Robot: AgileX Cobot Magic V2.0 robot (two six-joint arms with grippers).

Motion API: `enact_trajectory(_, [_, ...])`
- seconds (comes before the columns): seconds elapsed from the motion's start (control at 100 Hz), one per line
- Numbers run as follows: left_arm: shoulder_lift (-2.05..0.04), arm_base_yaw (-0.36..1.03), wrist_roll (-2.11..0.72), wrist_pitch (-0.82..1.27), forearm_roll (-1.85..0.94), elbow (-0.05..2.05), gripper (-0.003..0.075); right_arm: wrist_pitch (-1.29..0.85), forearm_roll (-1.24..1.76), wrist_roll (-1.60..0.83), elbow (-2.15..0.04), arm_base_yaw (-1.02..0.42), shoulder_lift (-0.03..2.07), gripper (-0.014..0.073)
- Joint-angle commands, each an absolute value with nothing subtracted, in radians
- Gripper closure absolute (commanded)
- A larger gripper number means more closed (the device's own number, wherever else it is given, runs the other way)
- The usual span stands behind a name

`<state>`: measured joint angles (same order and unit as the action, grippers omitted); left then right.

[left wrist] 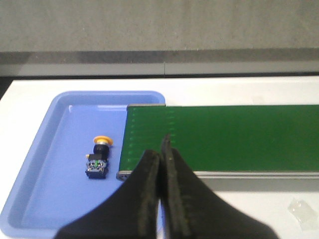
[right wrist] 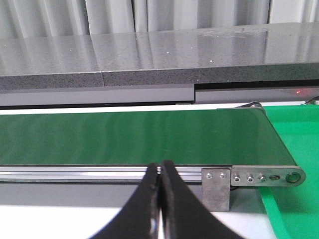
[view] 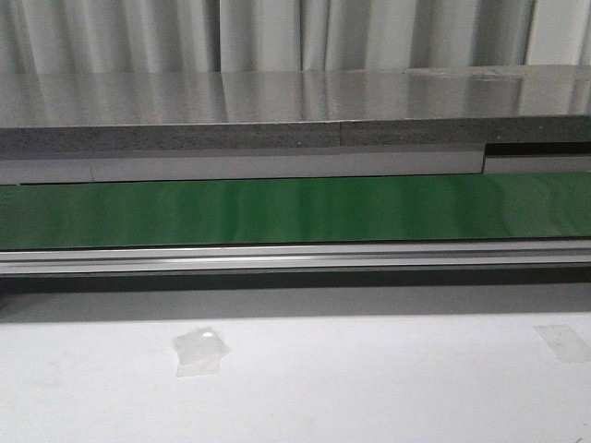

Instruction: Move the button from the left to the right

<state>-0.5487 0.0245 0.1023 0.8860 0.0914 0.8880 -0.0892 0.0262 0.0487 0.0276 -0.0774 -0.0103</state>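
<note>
Clearly the task is only at its opening step: the button (left wrist: 99, 155) is lying on its side in the blue tray (left wrist: 45, 164), in the lower left of the left wrist frame, with its yellow cap pointing up the frame and its black body below, just beside the end of the green belt (left wrist: 224, 137) and untouched. The left tool (left wrist: 162, 149) is sitting at the bottom centre of that frame with its two black fingers pressed together, gripping nothing, well apart from the button and off to its right in the picture. The right tool (right wrist: 160, 172) is likewise closed and empty at the bottom centre of its own frame, looking across the belt toward a green tray (right wrist: 294, 149) at the right edge. In the front view neither tool is showing; the belt, the rail under it and the white table (view: 369, 388) are filling the frame below a stone ledge and grey curtain, with a scrap of clear tape (view: 199, 351) at lower left. By my reading, the next move is calling for the left tool to spread its fingers, shift toward the tray and come down over the black body, which looks the better place to grip than the round cap.
</note>
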Motion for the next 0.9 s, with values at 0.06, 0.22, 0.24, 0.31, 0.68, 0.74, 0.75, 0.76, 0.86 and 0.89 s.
enact_trajectory(0.06, [-0.699, 0.032, 0.112, 0.946, 0.091, 1.032, 0.074, -0.006, 0.02, 0.046, 0.012, -0.078, -0.03, 0.0662])
enact_trajectory(0.22, [-0.782, 0.032, 0.112, 0.95, 0.091, 1.039, 0.074, -0.006, 0.02, 0.046, 0.012, -0.078, -0.03, 0.0662])
enact_trajectory(0.24, [-0.79, 0.032, 0.112, 0.953, 0.091, 1.039, 0.074, -0.006, 0.02, 0.046, 0.012, -0.078, -0.03, 0.0662])
enact_trajectory(0.31, [-0.813, 0.032, 0.112, 0.959, 0.091, 1.039, 0.074, -0.006, 0.02, 0.046, 0.012, -0.078, -0.03, 0.0662])
enact_trajectory(0.68, [-0.841, 0.032, 0.083, 0.974, 0.088, 1.039, 0.0736, -0.006, 0.02, 0.046, 0.012, -0.078, -0.03, 0.0662])
enact_trajectory(0.74, [-0.841, 0.032, 0.077, 0.976, 0.088, 1.039, 0.0708, -0.006, 0.02, 0.046, 0.012, -0.078, -0.03, 0.0662])
enact_trajectory(0.75, [-0.841, 0.032, 0.077, 0.976, 0.088, 1.039, 0.0708, -0.006, 0.02, 0.046, 0.012, -0.078, -0.03, 0.0662])
enact_trajectory(0.76, [-0.841, 0.032, 0.077, 0.976, 0.088, 1.039, 0.0696, -0.006, 0.02, 0.046, 0.012, -0.078, -0.03, 0.0662])
enact_trajectory(0.86, [-0.839, 0.032, 0.077, 0.976, 0.088, 1.039, 0.057, -0.006, 0.02, 0.046, 0.012, -0.078, -0.03, 0.0662])
enact_trajectory(0.89, [-0.839, 0.032, 0.077, 0.976, 0.088, 1.039, 0.0508, -0.006, 0.02, 0.046, 0.012, -0.078, -0.03, 0.0662])
